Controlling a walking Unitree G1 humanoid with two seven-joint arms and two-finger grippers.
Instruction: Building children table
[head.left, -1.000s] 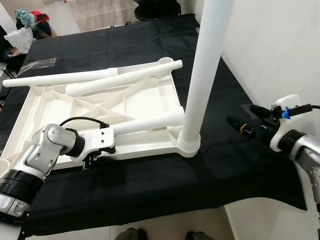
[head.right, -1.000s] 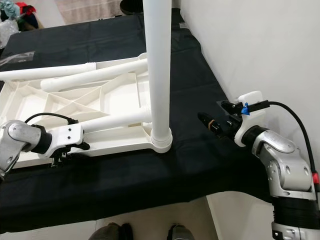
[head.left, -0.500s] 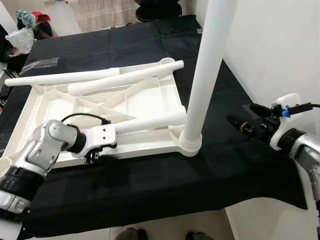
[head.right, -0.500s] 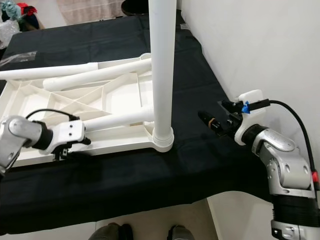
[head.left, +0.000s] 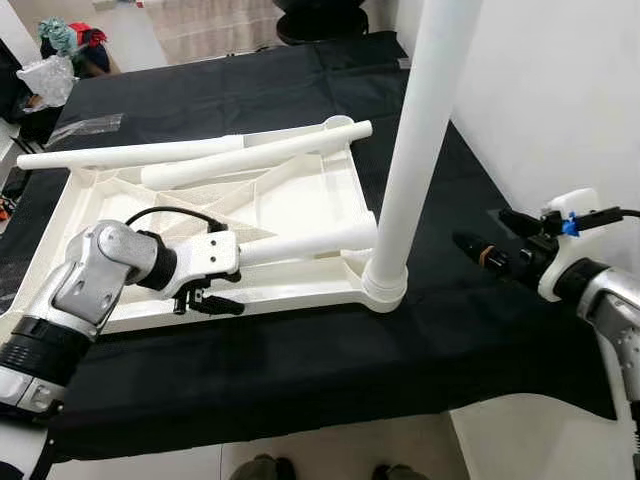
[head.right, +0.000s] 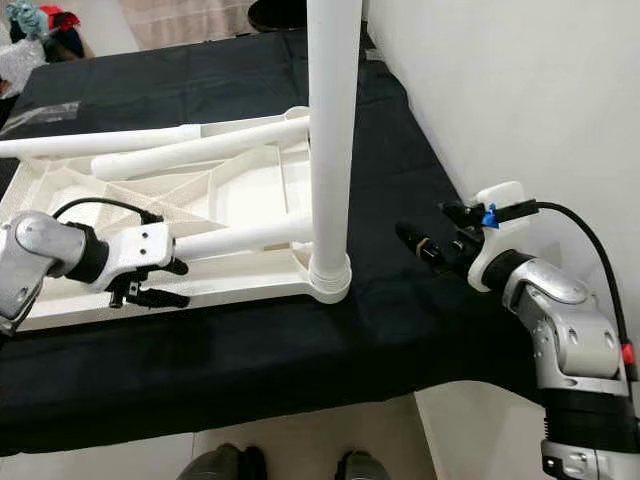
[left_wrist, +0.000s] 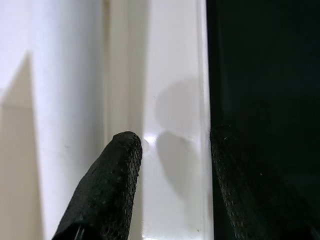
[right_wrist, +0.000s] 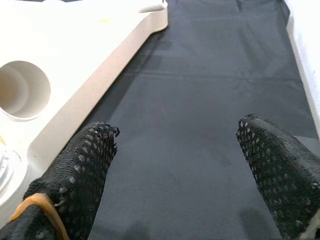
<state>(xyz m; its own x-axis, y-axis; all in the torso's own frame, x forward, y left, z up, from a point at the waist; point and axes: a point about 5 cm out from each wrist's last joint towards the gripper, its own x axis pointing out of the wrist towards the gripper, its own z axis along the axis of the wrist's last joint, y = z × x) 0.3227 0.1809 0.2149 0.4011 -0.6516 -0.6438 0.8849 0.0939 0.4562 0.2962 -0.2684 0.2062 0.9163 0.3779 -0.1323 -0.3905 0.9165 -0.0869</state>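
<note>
Glossy white plastic tabletop (head.left: 300, 200) on matt black cloth (head.left: 300, 360).

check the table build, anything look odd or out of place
Only one leg stands upright in a corner socket of the upturned tabletop. Three loose legs lie across its ribbed underside, not fitted. Nothing looks broken.

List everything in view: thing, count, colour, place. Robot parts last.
Tabletop: one, white, upside down on the black cloth, ribbed underside up.
Upright leg: one, white, standing in the tabletop's near right corner socket.
Loose legs: three, white; two lie across the tabletop's far edge, one lies along its near edge.
Black cloth: one, covering the work surface.
Plastic bag: one, clear, beyond the cloth's far left edge.
Shoes: one pair, dark, on the floor below.
Left claw: open, at the tabletop's near edge.
Right claw: open, over the cloth right of the upright leg.
</note>
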